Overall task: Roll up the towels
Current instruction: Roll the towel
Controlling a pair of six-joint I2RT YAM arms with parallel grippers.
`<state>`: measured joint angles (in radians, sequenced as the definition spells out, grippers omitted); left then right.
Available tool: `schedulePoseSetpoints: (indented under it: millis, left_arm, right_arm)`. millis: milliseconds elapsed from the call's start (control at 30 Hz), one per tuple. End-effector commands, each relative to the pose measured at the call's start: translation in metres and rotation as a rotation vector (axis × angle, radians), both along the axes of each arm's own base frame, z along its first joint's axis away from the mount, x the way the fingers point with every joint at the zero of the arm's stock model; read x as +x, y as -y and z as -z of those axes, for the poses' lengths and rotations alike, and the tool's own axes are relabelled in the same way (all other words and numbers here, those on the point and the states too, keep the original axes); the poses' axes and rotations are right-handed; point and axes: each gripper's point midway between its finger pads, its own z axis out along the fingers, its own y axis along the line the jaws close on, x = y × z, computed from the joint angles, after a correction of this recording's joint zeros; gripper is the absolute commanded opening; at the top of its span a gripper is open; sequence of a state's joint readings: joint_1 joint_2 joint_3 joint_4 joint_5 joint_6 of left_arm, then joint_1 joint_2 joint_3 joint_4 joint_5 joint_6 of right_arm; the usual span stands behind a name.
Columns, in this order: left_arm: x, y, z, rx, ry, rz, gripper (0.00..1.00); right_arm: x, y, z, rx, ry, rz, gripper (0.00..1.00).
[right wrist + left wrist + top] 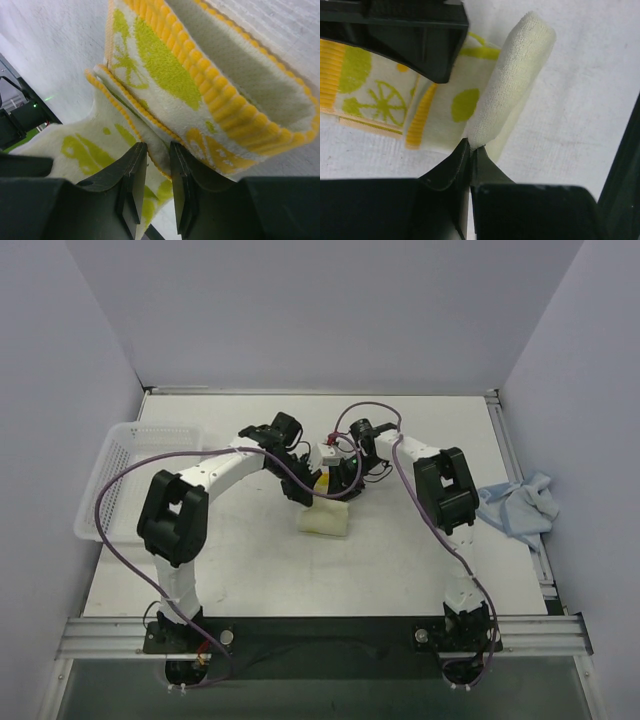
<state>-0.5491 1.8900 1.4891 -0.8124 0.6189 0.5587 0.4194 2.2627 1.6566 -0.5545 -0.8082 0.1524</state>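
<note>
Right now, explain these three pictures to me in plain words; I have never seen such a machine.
The machine is two robot arms bolted at the near edge of a white table. The wide picture looks down from above: left arm on the left, right arm on the right. The other two come from a camera on each wrist, its black fingers in view. On the table lie a cream-white towel with yellow and green prints in the middle, a crumpled light blue towel at the right, a white mesh basket at the left. Both grippers pinch the cream-white towel: the left gripper a fold, the right gripper an edge.
</note>
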Motion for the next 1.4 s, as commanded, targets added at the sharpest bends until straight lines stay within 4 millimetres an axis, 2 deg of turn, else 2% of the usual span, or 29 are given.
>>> schedulePoseSetpoints:
  millis: [0, 133, 200, 267, 300, 367, 400, 467, 533, 600, 700, 867, 900, 1033, 1133, 1233, 1267, 1333, 1367]
  left_arm:
    - [0.015, 0.008, 0.008, -0.006, -0.033, -0.008, 0.00]
    - [0.029, 0.008, 0.030, 0.032, -0.051, -0.031, 0.00]
    - [0.031, 0.007, 0.038, 0.043, -0.071, -0.042, 0.00]
    - [0.033, 0.007, 0.042, 0.043, -0.087, -0.053, 0.00]
    - [0.033, 0.007, 0.043, 0.044, -0.093, -0.056, 0.00]
    - [0.032, 0.006, 0.046, 0.045, -0.105, -0.063, 0.01]
    - [0.032, 0.006, 0.047, 0.044, -0.110, -0.065, 0.01]
    - [0.032, 0.005, 0.047, 0.045, -0.114, -0.070, 0.01]
    - [0.033, 0.007, 0.045, 0.046, -0.119, -0.083, 0.03]
    - [0.034, 0.008, 0.044, 0.046, -0.123, -0.093, 0.06]
    - [0.035, 0.007, 0.046, 0.058, -0.144, -0.117, 0.12]
    - [0.035, 0.001, 0.055, 0.076, -0.208, -0.179, 0.18]
    - [0.037, -0.002, 0.055, 0.075, -0.218, -0.197, 0.22]
    - [0.042, -0.003, 0.055, 0.063, -0.250, -0.237, 0.33]
    - [0.044, -0.001, 0.045, 0.025, -0.269, -0.251, 0.40]
    - [0.040, 0.001, 0.029, -0.013, -0.267, -0.246, 0.45]
    - [0.040, 0.001, 0.017, -0.033, -0.244, -0.243, 0.46]
    - [0.037, -0.002, 0.009, -0.042, -0.223, -0.235, 0.48]
    - [0.037, -0.004, -0.003, -0.057, -0.197, -0.236, 0.49]
  right_arm:
    - [0.003, 0.008, -0.005, -0.032, 0.027, -0.007, 0.27]
    - [0.017, 0.009, -0.024, -0.019, 0.075, 0.018, 0.33]
    - [0.026, 0.017, -0.035, -0.026, 0.104, 0.044, 0.39]
    - [0.035, 0.025, -0.046, -0.028, 0.122, 0.076, 0.46]
    - [0.042, 0.036, -0.053, -0.026, 0.133, 0.110, 0.48]
    - [0.048, 0.045, -0.062, -0.015, 0.128, 0.149, 0.49]
    - [0.053, 0.057, -0.068, -0.006, 0.130, 0.182, 0.50]
    - [0.053, 0.064, -0.078, 0.026, 0.115, 0.207, 0.50]
    - [0.048, 0.069, -0.081, 0.048, 0.088, 0.221, 0.48]
    - [0.039, 0.065, -0.090, 0.093, 0.057, 0.217, 0.45]
    - [0.020, 0.055, -0.092, 0.141, -0.027, 0.219, 0.38]
    - [-0.012, 0.041, -0.087, 0.159, -0.107, 0.175, 0.30]
    - [-0.015, 0.039, -0.087, 0.166, -0.117, 0.170, 0.27]
    - [-0.033, 0.029, -0.081, 0.171, -0.159, 0.132, 0.25]
    - [-0.038, 0.024, -0.078, 0.157, -0.163, 0.117, 0.25]
    - [-0.034, 0.023, -0.078, 0.146, -0.147, 0.117, 0.25]
    - [-0.032, 0.024, -0.076, 0.127, -0.139, 0.122, 0.25]
    - [-0.026, 0.024, -0.075, 0.113, -0.120, 0.127, 0.25]
    - [-0.023, 0.026, -0.073, 0.098, -0.112, 0.131, 0.25]
